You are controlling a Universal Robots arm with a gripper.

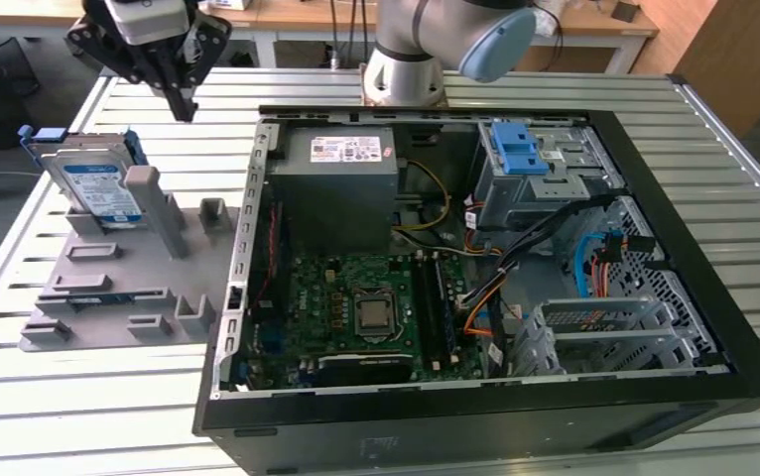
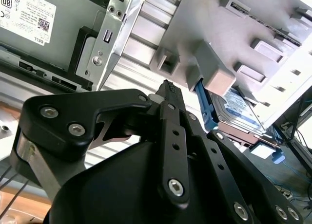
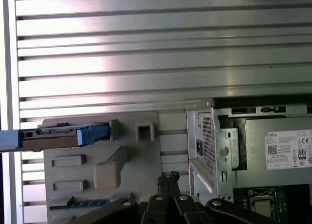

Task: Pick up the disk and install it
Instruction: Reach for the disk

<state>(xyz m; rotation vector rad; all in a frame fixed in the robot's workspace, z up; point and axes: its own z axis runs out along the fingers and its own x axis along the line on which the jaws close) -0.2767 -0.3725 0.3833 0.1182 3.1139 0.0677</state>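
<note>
The disk [image 1: 99, 184], silver with a blue-and-white label and a blue frame, stands on edge in a grey fixture [image 1: 129, 288] on the exterior view's left. It appears edge-on in the first wrist view [image 3: 58, 136] and partly behind a fixture post in the second wrist view [image 2: 240, 112]. My gripper [image 1: 179, 107] hangs above the table behind the fixture, apart from the disk. Its black fingertips [image 2: 168, 87] meet, shut on nothing, as the first wrist view also shows at the gripper [image 3: 168, 177].
An open black computer case [image 1: 486, 397] lies on the slatted metal table [image 1: 36, 416], beside the fixture. Inside are a grey power supply [image 1: 340, 178], a motherboard [image 1: 353, 307], cables and a drive cage with blue latches [image 1: 519, 149]. The arm's base [image 1: 407, 69] stands behind the case.
</note>
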